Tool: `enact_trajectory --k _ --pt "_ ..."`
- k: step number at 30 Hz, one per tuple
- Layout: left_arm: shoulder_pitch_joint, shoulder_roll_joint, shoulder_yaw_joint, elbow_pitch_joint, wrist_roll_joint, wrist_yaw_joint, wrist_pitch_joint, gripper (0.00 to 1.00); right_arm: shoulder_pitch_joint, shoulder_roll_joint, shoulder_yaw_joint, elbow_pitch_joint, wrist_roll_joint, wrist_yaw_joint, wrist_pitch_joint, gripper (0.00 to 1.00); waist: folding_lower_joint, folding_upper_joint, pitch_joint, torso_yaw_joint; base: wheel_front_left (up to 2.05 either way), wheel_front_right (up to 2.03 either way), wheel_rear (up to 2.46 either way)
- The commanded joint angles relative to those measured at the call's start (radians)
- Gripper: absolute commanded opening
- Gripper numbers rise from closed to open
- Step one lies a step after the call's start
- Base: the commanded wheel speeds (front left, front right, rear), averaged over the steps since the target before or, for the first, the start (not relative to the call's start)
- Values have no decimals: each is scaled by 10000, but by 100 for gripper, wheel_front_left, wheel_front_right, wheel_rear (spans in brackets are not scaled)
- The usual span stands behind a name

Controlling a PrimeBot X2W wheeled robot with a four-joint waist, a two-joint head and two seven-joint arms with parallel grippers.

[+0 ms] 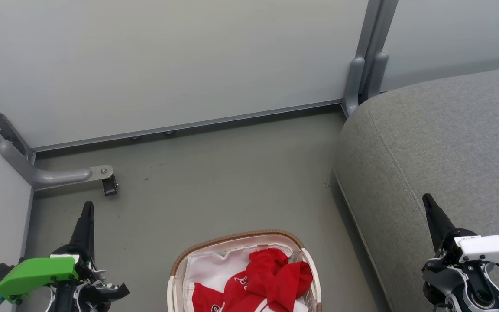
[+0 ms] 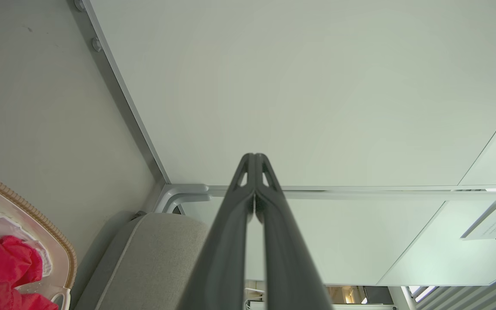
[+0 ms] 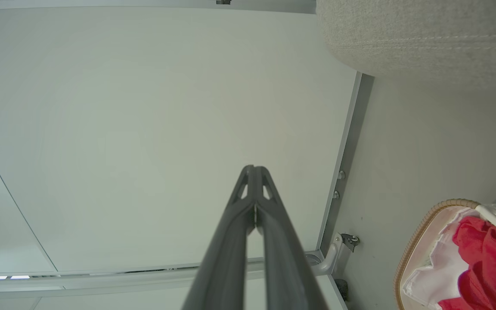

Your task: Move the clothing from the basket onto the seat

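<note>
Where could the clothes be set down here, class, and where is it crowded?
The grey seat is bare from its rounded corner back to the panel. The floor between panel, seat and basket is bare too. Crowded: the basket, heaped with red clothing.

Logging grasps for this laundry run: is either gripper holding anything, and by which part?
Nothing is held. The left gripper and right gripper are both shut on nothing, away from the clothing, which lies in the basket.

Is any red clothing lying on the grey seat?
No, the red clothing sits in the basket, and the visible seat carries none.
</note>
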Motion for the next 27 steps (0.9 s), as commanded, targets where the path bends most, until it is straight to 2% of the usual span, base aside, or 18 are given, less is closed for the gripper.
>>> enact_trajectory --k 1,23,24,27 --pt "-119 3 26 -3 78 -33 7 0 99 -26 -27 -4 -34 8 44 0 0 0 0 0 0 0 0" --pt "-120 4 29 -8 80 -33 11 0 98 -23 -29 -4 -40 8 39 0 0 0 0 0 0 0 0" --pt "6 -8 0 12 0 2 -1 100 3 8 -3 19 -1 0 11 100 0 0 0 0 0 0 0" --pt "164 -63 -13 259 -4 2 -3 100 85 88 22 260 -1 0 11 100 0 0 1 0 0 0 0"
